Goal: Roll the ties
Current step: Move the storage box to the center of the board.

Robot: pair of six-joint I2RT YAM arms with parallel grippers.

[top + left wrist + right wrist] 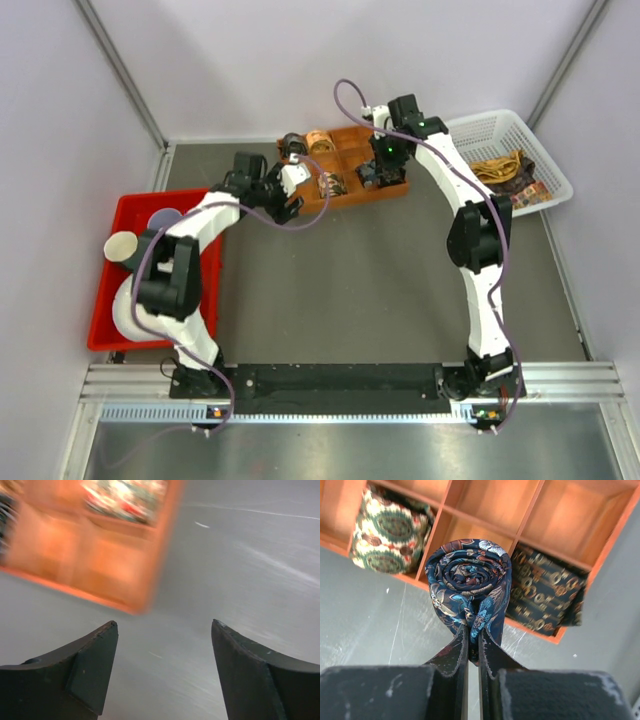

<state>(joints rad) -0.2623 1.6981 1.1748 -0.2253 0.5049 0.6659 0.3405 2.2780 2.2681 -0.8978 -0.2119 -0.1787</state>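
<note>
Dark-blue floral cloth, the rolled tie (470, 582), sits pinched between the shut tips of the right pincer (474, 636), with the orange tray (565, 520) just beyond. The left pincer (165, 625) gapes empty over the table (240, 570).

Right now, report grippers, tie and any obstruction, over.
Left gripper open, empty, over the table. Right gripper shut on rolled tie, at the tray. Green tie and gold-patterned tie already in tray; nothing blocking seen.

Pale walls (300, 60) enclose a scuffed grey tabletop (380, 280).
</note>
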